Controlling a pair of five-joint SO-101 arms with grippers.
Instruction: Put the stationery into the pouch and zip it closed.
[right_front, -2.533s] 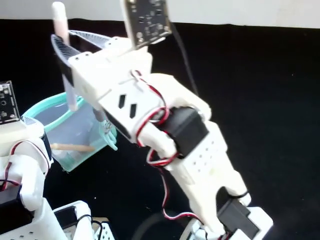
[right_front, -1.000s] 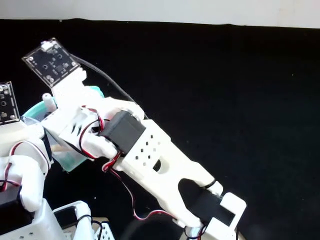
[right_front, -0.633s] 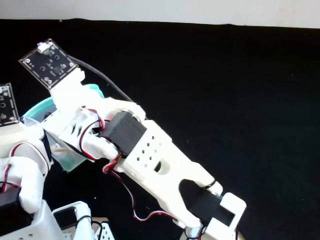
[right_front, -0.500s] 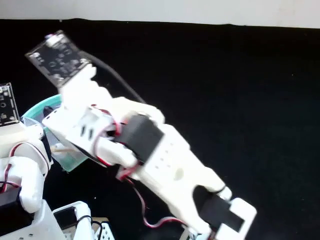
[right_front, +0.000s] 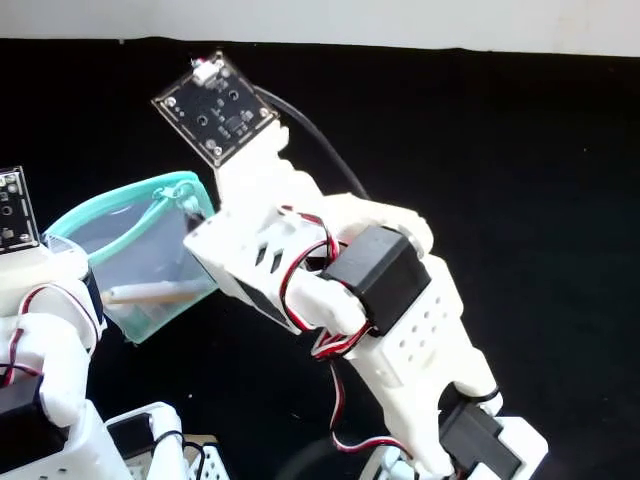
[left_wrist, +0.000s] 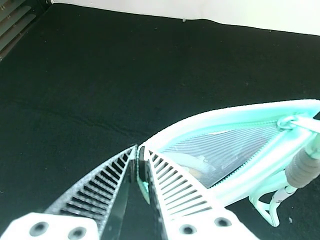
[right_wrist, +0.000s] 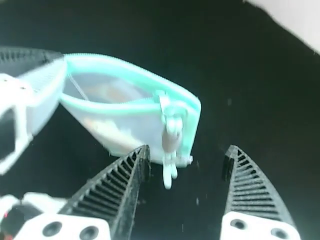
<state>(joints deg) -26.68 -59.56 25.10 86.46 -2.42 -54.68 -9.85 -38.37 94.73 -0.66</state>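
Note:
A teal-rimmed clear pouch (right_front: 130, 250) hangs at the left over the black table, its mouth open. My left gripper (left_wrist: 140, 152) is shut on the pouch's rim (left_wrist: 200, 125). A tan pencil-like stick (right_front: 150, 293) lies inside the pouch. My right gripper (right_wrist: 187, 150) is open and empty, close in front of the pouch (right_wrist: 125, 110) at the end where the zipper slider (right_wrist: 170, 132) sits. A teal pull loop (left_wrist: 265, 205) and a pale cylindrical piece (left_wrist: 302, 167) hang from that end. The right arm (right_front: 330, 280) leans over the pouch's right side and hides its own fingers from the high view.
Black cloth (right_front: 520, 180) covers the table, with free room to the right and behind. The left arm's white body (right_front: 40, 340) stands at the left edge. A white wall strip (right_front: 400, 20) runs along the back.
The right arm held a pale pen above the pouch, dipped low over it, then lifted and drew back to the right with its gripper empty. The pouch stays in the left gripper.

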